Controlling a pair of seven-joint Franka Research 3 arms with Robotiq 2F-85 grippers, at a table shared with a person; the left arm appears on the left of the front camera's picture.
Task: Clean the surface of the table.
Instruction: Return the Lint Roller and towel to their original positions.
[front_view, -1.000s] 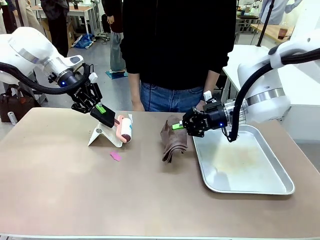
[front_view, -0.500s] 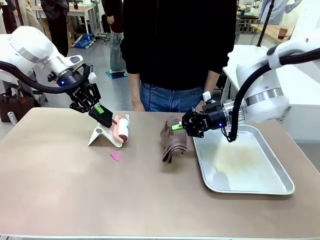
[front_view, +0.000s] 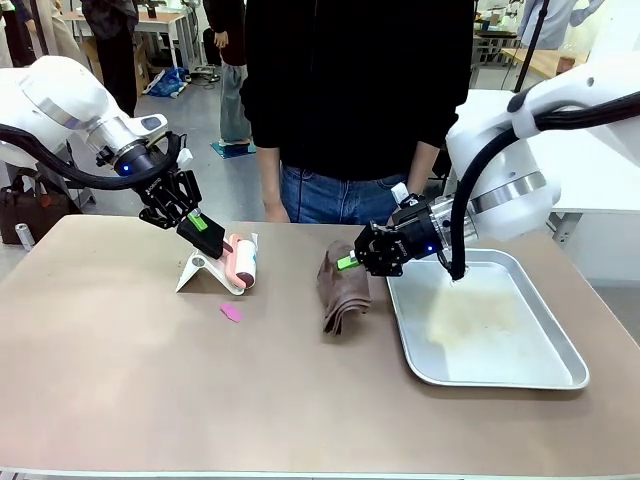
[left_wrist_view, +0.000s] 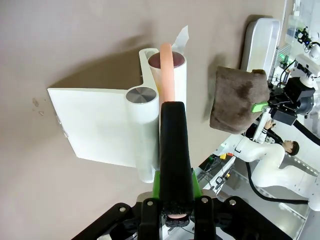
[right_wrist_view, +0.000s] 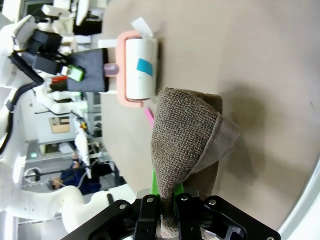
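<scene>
The beige-brown table (front_view: 140, 390) spans the front view. My left gripper (front_view: 200, 225) is shut on the black handle (left_wrist_view: 174, 145) of a lint roller (front_view: 243, 260) with a pink frame and white roll, which rests against a white stand (front_view: 205, 272). A small pink scrap (front_view: 231, 312) lies on the table just in front of the stand. My right gripper (front_view: 352, 260) is shut on the upper edge of a brown cloth (front_view: 343, 290) that hangs just above the tabletop. The right wrist view has the cloth (right_wrist_view: 185, 135) draped over the fingers.
A shallow silver tray (front_view: 560, 365) lies at the right, right beside the cloth. A person in a black top (front_view: 350, 90) stands at the far edge, behind the cloth. The table's near half is bare.
My right gripper has shifted left with the brown cloth, away from the tray. My left gripper has drawn the lint roller slightly back toward the stand.
</scene>
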